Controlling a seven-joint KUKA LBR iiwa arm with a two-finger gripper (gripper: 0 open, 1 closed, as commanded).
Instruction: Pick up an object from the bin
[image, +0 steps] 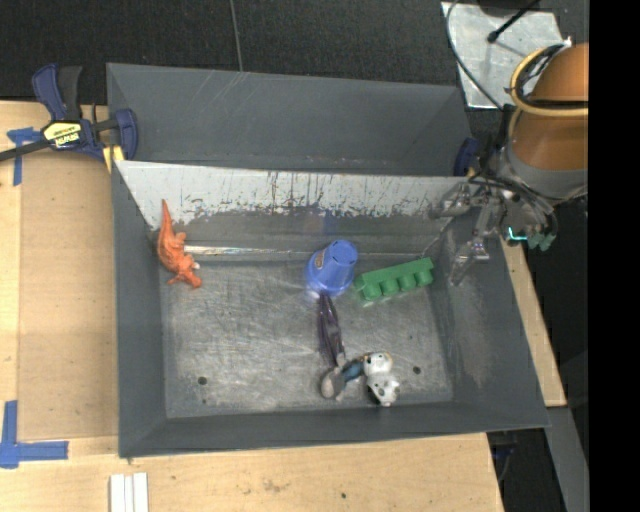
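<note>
From my seat, the gripper (468, 255) hangs at the right side of the bin (290, 115), over the sloped right wall and near the far right corner. The arm (548, 120) comes in from the right behind it, with its orange cover above the bin's rim. I cannot tell whether the gripper is wide or narrow, because its metal parts blur into the grey wall behind them.

The nearest thing is the green block (396, 279), a long ridged brick lying flat on the floor just left of the gripper. Its right end points toward the gripper and sits a little further back than its left end. I see a small gap between that end and the gripper, so they look apart.

Just beside the block's left end is the blue cup (332, 268), tipped over near the middle of the floor. Whether it touches the block I can't say. A purple strip (330, 335) runs from under the cup toward the near wall.

At the strip's near end there is a small cluster — a grey lump (331, 384) with a bit of blue on it, and a white toy (381, 381) with dark spots right beside it. These lie close to the near wall and well apart from the gripper.

The orange dinosaur (176, 252) is far off on the left, up against the left wall near the back.
</note>
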